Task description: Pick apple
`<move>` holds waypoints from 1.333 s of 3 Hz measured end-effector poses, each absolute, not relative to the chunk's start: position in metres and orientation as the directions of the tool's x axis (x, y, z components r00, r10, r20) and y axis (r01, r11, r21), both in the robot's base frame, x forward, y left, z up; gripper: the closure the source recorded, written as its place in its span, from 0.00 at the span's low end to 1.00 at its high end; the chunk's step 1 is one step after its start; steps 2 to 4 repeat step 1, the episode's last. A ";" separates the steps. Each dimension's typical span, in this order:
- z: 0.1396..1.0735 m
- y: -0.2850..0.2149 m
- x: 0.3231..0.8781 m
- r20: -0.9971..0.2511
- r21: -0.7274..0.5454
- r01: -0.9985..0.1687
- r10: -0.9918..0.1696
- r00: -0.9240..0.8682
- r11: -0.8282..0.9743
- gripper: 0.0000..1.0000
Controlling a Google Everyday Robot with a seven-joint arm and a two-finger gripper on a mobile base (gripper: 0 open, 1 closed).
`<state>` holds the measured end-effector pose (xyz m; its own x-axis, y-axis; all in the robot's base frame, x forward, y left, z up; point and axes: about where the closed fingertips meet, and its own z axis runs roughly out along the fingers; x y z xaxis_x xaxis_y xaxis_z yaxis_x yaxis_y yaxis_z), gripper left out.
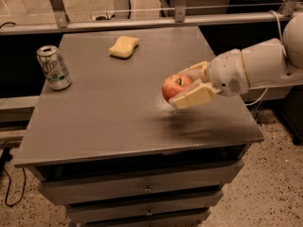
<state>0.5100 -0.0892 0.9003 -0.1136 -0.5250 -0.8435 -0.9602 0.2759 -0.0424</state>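
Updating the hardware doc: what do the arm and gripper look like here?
The arm is white, smooth and tubular, swelling to a rounded wrist housing with a small perforated grille. The gripper, over the table's right side, has two flat, cream-coloured fingers. A thin pale cable arcs behind the arm. No readable markings.

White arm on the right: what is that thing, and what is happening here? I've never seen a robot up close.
It is a robot's arm, ending in a two-finger gripper that works like a clamp. One camera looks down from the front at a grey table with drawers. The tan fingers are shut on a red apple, holding it just above the tabletop near the right side. On the table stand a soda can at the left edge and a pale yellow sponge towards the back.
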 end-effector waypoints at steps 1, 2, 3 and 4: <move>0.922 -0.098 0.544 -0.878 -0.057 -0.943 -0.466 -0.109 0.328 1.00; 0.922 -0.098 0.544 -0.878 -0.057 -0.943 -0.466 -0.109 0.328 1.00; 0.922 -0.098 0.544 -0.878 -0.057 -0.943 -0.466 -0.109 0.328 1.00; 0.922 -0.098 0.544 -0.878 -0.057 -0.943 -0.466 -0.109 0.328 1.00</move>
